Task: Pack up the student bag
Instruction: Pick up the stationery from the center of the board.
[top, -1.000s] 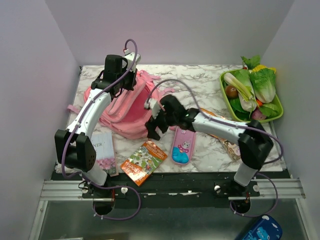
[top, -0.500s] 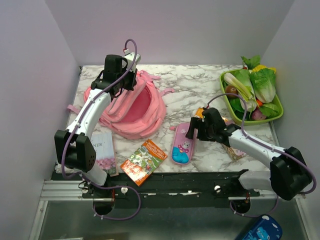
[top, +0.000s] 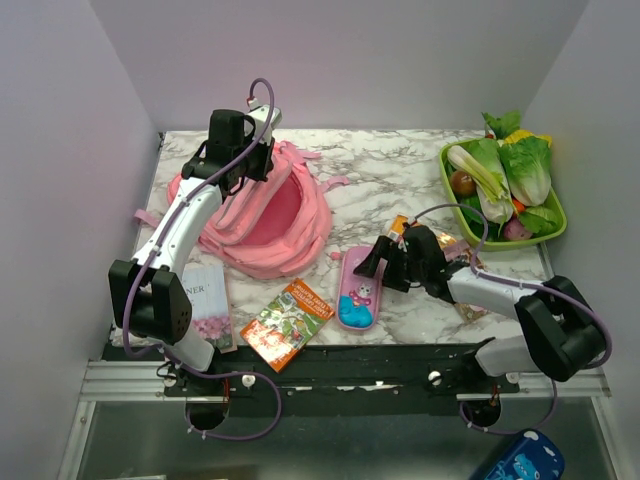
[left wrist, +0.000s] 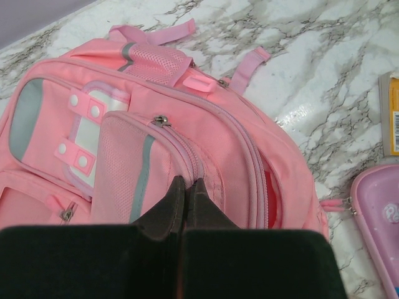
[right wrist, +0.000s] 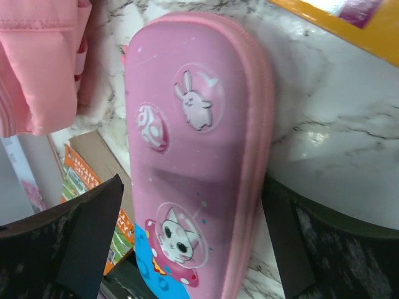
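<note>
The student bag (top: pixel 262 215), a big pink backpack, lies at the back left with its main pocket gaping open. My left gripper (top: pixel 250 168) is shut on the zip edge at the bag's top; in the left wrist view the fingertips (left wrist: pixel 187 182) pinch the pink fabric (left wrist: pixel 124 124). A small pink pencil case with a cartoon cat (top: pixel 358 291) lies in front of the bag. My right gripper (top: pixel 372 268) is open and straddles it; in the right wrist view (right wrist: pixel 193 237) the case (right wrist: pixel 199 156) lies between the two spread fingers.
An orange picture book (top: pixel 287 325) and a white flowered book (top: pixel 208 305) lie at the front left. A yellow book (top: pixel 402 225) and a printed packet (top: pixel 466 297) lie under my right arm. A green tray (top: pixel 552 232) of vegetables stands at the back right.
My right arm has swung away from the bag's opening to the right, then come down low over the pencil case, which has shifted slightly left. The left gripper has kept its hold.
</note>
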Robot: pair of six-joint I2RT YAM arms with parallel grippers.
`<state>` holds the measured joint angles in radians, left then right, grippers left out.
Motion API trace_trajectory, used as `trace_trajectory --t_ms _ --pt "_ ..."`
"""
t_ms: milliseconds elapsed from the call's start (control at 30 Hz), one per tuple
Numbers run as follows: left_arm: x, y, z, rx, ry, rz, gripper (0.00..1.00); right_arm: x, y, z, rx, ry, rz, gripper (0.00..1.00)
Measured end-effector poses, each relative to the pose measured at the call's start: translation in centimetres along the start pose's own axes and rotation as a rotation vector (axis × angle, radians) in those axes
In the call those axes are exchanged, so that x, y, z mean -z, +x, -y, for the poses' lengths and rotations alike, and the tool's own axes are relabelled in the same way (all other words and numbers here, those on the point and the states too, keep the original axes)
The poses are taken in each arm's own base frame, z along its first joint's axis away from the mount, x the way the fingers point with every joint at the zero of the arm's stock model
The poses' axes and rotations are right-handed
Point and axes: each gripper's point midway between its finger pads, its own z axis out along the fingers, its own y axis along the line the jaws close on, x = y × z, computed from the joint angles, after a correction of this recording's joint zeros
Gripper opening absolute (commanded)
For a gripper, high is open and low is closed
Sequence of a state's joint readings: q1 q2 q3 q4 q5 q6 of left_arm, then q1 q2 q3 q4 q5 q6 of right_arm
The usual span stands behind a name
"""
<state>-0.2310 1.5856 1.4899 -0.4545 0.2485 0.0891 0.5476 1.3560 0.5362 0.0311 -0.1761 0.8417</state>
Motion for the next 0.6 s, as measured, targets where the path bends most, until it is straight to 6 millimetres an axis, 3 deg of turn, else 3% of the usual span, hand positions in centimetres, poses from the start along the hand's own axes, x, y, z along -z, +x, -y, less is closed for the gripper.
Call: trace_trajectory --t_ms 133,433,600 --pt "0.0 0.0 0.0 0.0 0.001 -0.001 0.0 -0.7 0.4 -1.8 -0.052 -0.126 -0.013 0.98" --pt "-0.1 0.1 0.3 0.001 0.007 -0.002 0.0 -2.0 1.9 -3.7 -0.118 -0.263 -0.071 0.76" --pt "-0.1 0.1 0.4 0.0 0.008 -0.003 0.0 -2.4 3.3 -4.7 -0.091 -0.299 -0.113 0.77"
